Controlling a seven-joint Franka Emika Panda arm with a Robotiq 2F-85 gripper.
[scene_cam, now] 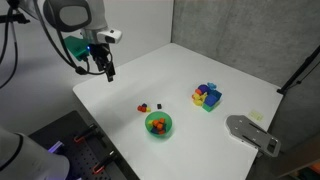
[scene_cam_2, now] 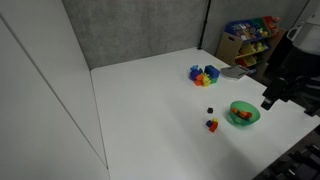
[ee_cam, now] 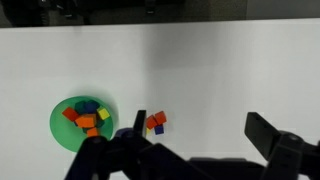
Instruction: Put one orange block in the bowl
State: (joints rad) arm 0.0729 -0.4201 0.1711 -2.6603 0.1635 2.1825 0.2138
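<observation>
The green bowl [scene_cam: 159,127] [scene_cam_2: 243,115] [ee_cam: 62,125] stands near the table's front edge and holds several coloured blocks, some of them orange. A tiny orange block [ee_cam: 152,123] lies on the table beside the bowl, touching a red block [ee_cam: 160,117] and a blue block [ee_cam: 158,130]. This little group also shows in both exterior views [scene_cam: 143,106] [scene_cam_2: 211,124]. A tiny dark block [scene_cam: 158,104] [scene_cam_2: 210,110] lies apart from it. My gripper [scene_cam: 107,68] [ee_cam: 200,128] is open and empty, raised above the table and away from the blocks.
A blue, yellow and purple cluster of toy blocks [scene_cam: 207,96] [scene_cam_2: 203,74] sits further along the white table [scene_cam: 230,70]. A grey flat object [scene_cam: 250,132] lies at the table's corner. A shelf of toys [scene_cam_2: 250,40] stands beyond the table.
</observation>
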